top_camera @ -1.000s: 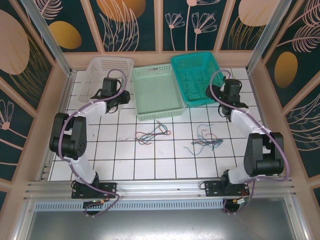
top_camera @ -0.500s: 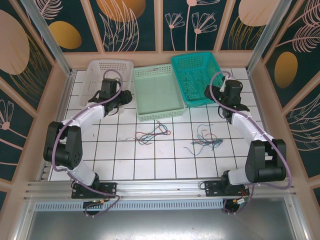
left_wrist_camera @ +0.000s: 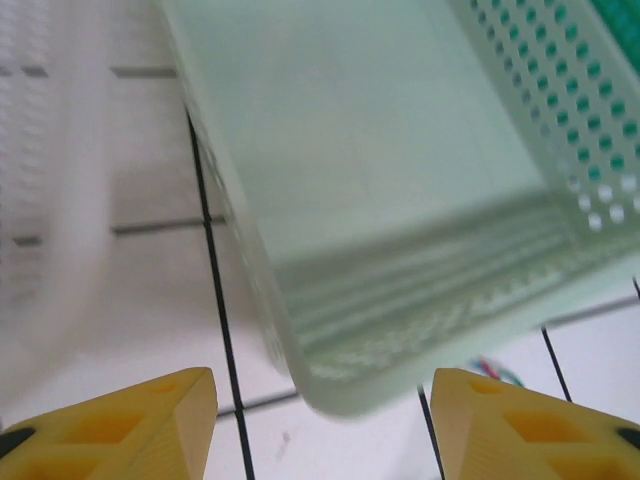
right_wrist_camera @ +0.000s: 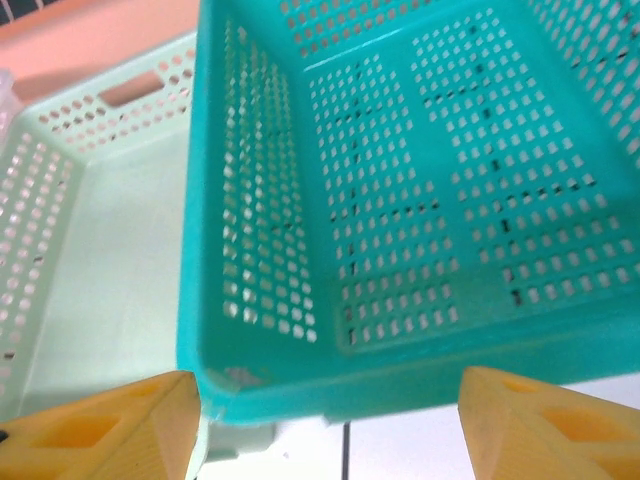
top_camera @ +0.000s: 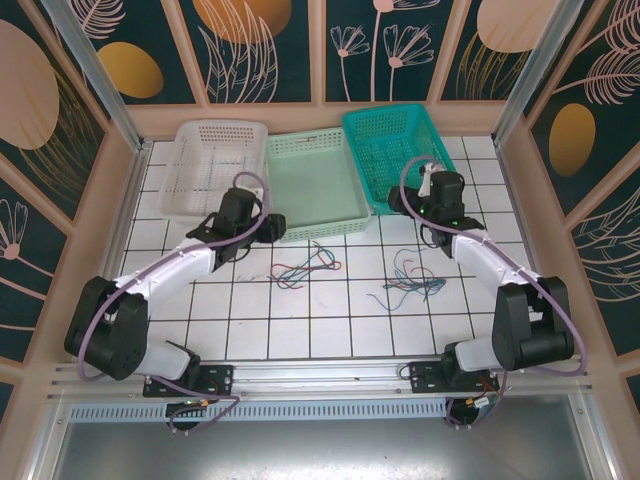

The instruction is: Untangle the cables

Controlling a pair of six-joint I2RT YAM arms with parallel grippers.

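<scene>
The cables [top_camera: 305,265] lie loose on the white tiled surface [top_camera: 250,310], in front of the three baskets and well apart from both arms' fingers. They form two groups: a left tangle [top_camera: 303,267] of reddish, green and dark strands near the front wall of the pale green basket [top_camera: 315,185], and a right tangle [top_camera: 412,284] of blue, green and dark strands further forward, below the teal basket [top_camera: 395,150]. A white basket [top_camera: 215,160] stands at the far left of the row. The left pincer [top_camera: 272,228] hangs over the near left corner of the pale green basket; in its wrist view the two yellow fingertips [left_wrist_camera: 150,420] stand wide apart with nothing between them, so it is released. That view is blurred, yet a short coloured bit of wire peeks out beside the basket's front corner. The right pincer [top_camera: 412,197] sits at the near left corner of the teal basket, and its wrist view shows its yellow fingertips [right_wrist_camera: 545,420] spread just as wide over the basket's front rim, released and empty.
</scene>
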